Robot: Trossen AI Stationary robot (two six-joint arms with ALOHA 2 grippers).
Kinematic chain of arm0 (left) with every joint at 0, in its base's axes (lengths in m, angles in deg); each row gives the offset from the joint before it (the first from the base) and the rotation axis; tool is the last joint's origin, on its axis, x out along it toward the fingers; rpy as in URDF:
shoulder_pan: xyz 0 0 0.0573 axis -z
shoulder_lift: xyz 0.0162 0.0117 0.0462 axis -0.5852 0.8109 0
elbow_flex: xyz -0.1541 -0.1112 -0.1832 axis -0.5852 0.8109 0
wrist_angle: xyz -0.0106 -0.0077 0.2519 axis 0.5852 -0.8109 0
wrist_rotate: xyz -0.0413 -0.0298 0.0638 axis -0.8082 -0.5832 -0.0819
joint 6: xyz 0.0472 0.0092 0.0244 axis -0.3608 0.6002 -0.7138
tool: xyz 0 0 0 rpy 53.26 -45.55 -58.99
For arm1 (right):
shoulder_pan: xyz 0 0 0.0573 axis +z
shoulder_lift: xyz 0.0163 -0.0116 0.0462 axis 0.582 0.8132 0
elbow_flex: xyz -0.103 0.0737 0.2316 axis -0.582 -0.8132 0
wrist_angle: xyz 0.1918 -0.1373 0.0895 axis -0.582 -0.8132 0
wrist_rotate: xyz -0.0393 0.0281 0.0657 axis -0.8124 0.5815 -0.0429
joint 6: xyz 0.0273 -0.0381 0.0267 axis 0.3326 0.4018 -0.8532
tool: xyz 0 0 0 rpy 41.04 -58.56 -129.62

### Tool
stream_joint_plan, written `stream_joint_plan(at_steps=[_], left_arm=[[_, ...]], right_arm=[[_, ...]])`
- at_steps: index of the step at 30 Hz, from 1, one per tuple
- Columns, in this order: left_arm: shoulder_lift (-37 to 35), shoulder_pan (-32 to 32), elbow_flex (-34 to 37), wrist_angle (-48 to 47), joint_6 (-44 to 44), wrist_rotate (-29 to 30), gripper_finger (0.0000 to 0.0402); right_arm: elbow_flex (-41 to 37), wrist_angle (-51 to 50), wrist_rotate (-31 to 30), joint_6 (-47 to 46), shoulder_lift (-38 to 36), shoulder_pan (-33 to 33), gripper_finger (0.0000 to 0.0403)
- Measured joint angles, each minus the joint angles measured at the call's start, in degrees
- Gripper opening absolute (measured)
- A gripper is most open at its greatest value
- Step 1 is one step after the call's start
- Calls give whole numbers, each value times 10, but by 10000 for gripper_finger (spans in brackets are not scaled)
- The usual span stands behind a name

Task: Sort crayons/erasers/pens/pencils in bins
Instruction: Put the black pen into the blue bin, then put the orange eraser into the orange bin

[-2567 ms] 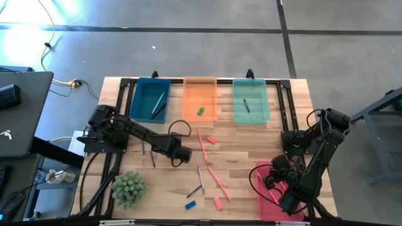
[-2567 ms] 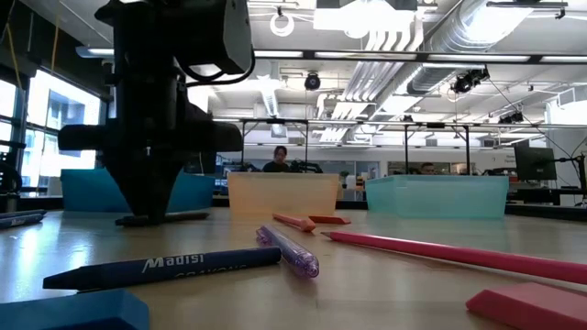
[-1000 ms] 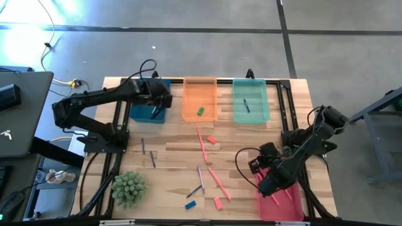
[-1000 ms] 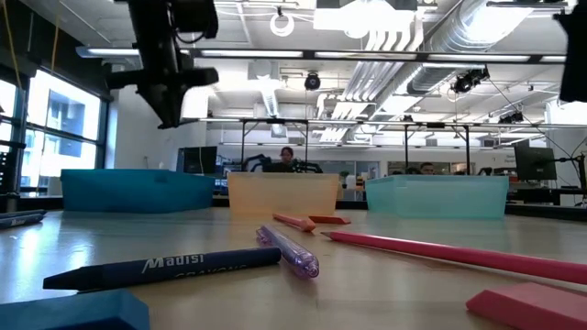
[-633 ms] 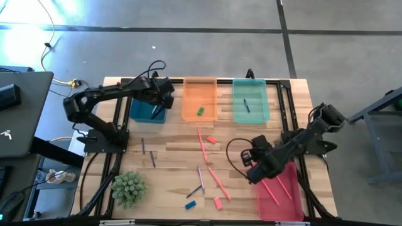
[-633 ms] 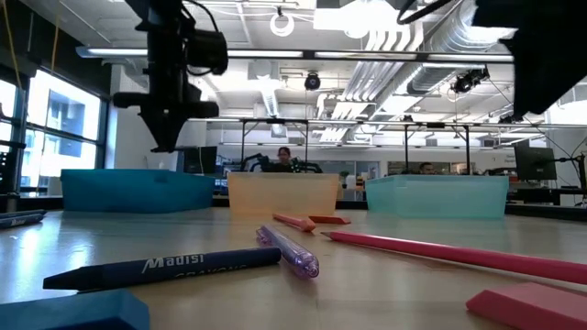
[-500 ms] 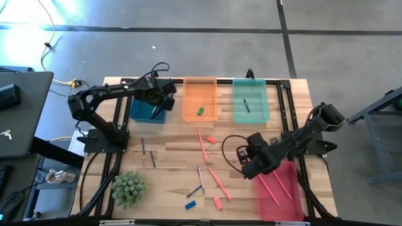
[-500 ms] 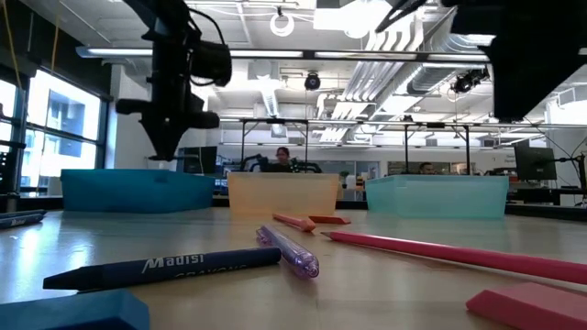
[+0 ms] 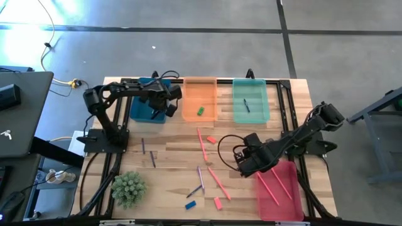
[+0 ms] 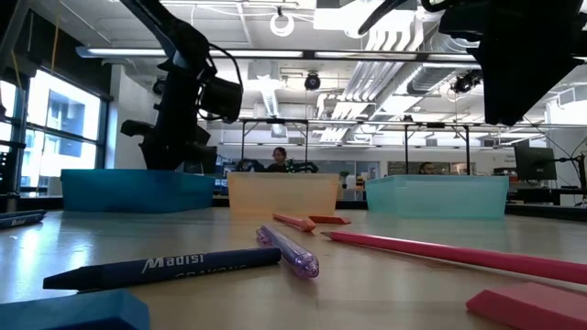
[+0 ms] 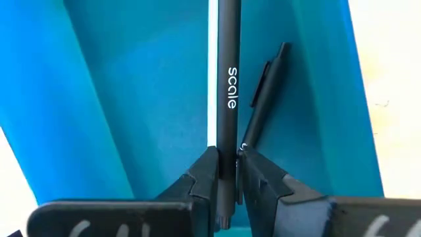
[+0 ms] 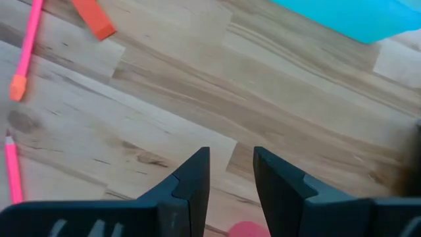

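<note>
While four translucent plastic trays (image 9: 151, 100) sit on the wooden bench (image 9: 176, 150), the left pincer (image 11: 227, 172) clamps a black pen (image 11: 227, 99); the right pincer (image 12: 229, 172) gapes empty.

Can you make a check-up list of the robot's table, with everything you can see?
Surface: wooden table, sticks scattered.
Job's things: blue bin, orange bin with green eraser, teal bin, pink bin.
Clutter: green plant.
Grippers: left gripper shut on black pen over the blue bin; right gripper open, empty.
Cables: black loops on both arms.
Surroundings: a person beyond the orange bin.
</note>
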Motion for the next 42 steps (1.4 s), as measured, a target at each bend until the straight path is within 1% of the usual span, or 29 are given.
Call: stream_joint_plan(at_steps=[7, 13, 16, 19, 22, 27, 35, 40, 42], left_arm=[[2, -9, 0, 3, -21, -5, 46], [2, -30, 0, 3, -33, -29, 87], [2, -39, 0, 3, -42, -31, 107], [-2, -45, 0, 3, -59, -37, 114], [-21, -46, -2, 3, -74, -37, 113], [-81, -46, -16, 5, -100, -40, 107], [-211, -46, -27, 4, -135, -41, 106], [-278, -44, -27, 2, -135, -42, 106], [-299, -40, -27, -3, -137, -52, 106]], right_arm=[[0, 7, -3, 0, 0, -2, 108], [0, 25, -5, 0, 0, -14, 108], [0, 36, -6, 0, 0, -23, 108], [0, 52, -6, 8, 0, -32, 108], [0, 83, -6, 44, 0, -46, 108], [0, 147, -7, 135, 0, -83, 108], [0, 254, 1, 279, 0, -153, 108], [0, 328, 34, 371, 0, -190, 108], [0, 353, 53, 400, 0, -205, 108]])
